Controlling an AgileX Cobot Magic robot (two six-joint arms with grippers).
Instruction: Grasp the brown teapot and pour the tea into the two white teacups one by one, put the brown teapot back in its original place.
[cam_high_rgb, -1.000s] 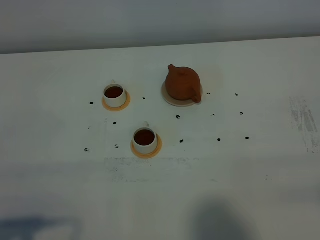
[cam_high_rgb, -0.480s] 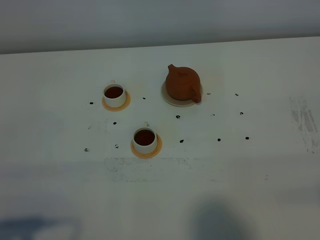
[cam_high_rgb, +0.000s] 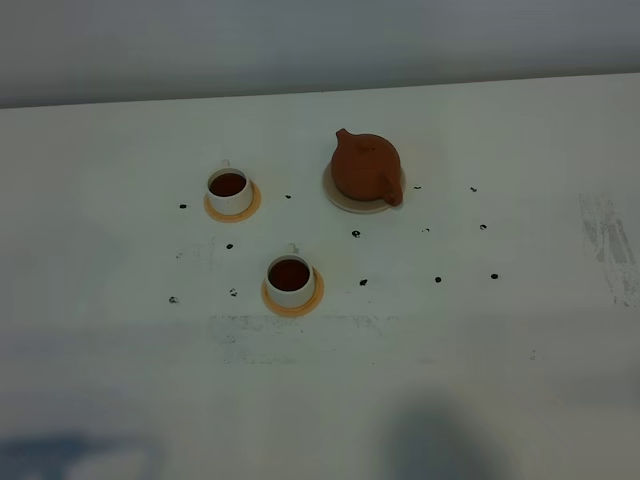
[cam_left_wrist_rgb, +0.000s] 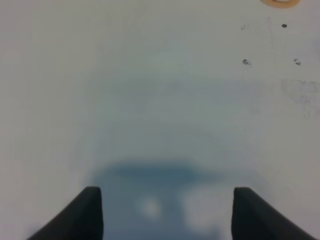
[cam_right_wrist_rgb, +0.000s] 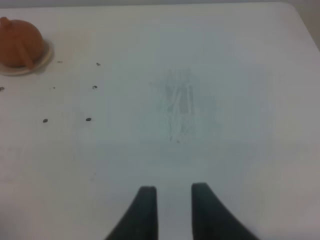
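The brown teapot stands upright on its cream saucer, the original place, spout toward the back left; the right wrist view shows the teapot far off. Both white teacups sit on orange coasters and hold dark tea. Neither arm appears in the exterior high view. My left gripper is wide open over bare table. The jaws of my right gripper stand narrowly apart with nothing between them, well away from the teapot.
Small dark specks dot the white table around the cups and saucer. A scuffed grey patch marks the table's right side, and this patch lies ahead of the right gripper. An orange coaster's edge shows in the left wrist view.
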